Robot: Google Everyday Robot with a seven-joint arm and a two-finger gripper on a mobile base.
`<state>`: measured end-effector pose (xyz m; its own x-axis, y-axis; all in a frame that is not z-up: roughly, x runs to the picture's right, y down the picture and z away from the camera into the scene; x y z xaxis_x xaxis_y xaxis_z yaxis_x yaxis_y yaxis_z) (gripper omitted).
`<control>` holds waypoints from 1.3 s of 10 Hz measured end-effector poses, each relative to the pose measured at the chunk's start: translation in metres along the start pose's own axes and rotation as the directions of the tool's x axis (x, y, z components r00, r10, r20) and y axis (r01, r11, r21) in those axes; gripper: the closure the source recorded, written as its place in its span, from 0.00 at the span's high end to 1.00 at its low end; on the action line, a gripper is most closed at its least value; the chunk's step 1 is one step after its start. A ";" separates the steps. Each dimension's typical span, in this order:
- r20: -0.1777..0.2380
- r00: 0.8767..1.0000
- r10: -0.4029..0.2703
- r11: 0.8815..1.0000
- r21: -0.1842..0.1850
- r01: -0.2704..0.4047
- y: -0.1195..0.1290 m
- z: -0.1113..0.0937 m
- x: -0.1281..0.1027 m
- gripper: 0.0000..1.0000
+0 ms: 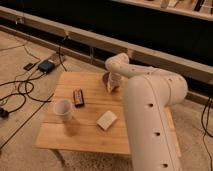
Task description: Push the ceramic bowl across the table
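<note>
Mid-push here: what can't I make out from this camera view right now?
- Bowl: only a dark sliver shows; the gripper and wrist cover the rest.
- Gripper-bowl contact: hidden behind the wrist.
- Table: its right side is blocked by the arm.
- Small dark object by the cup: too small to identify.
</note>
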<state>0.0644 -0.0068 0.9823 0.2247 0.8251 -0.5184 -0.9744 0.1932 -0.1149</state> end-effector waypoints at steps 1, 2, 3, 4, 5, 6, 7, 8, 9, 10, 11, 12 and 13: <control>0.007 1.000 -0.009 1.000 0.001 0.009 0.002 -0.002 -0.009 0.65; 0.022 1.000 -0.021 1.000 0.001 0.021 0.007 -0.005 -0.026 0.65; 0.028 0.999 -0.029 1.000 0.003 0.029 0.011 -0.006 -0.037 0.65; 0.034 0.999 -0.036 0.999 0.006 0.036 0.015 -0.006 -0.047 0.65; 0.040 0.998 -0.046 0.999 0.008 0.046 0.020 -0.004 -0.058 0.65; 0.044 0.998 -0.051 0.999 0.013 0.050 0.022 -0.001 -0.066 0.65; 0.051 0.997 -0.053 0.998 0.019 0.052 0.022 0.002 -0.073 0.65; 0.062 0.997 -0.051 0.998 0.025 0.050 0.022 0.006 -0.082 0.65; 0.077 0.996 -0.042 0.999 0.029 0.040 0.019 0.009 -0.090 0.65; 0.096 0.995 -0.025 0.999 0.027 0.023 0.015 0.011 -0.099 0.65; 0.115 0.993 -0.002 1.000 0.028 -0.002 0.010 0.010 -0.108 0.65; 0.140 0.990 0.033 0.999 0.031 -0.038 0.003 0.009 -0.117 0.65; 0.174 0.981 0.087 0.995 0.035 -0.094 -0.006 0.006 -0.127 0.65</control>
<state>0.0418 -0.1099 1.0540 0.1366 0.9185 -0.3710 -0.9905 0.1327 -0.0360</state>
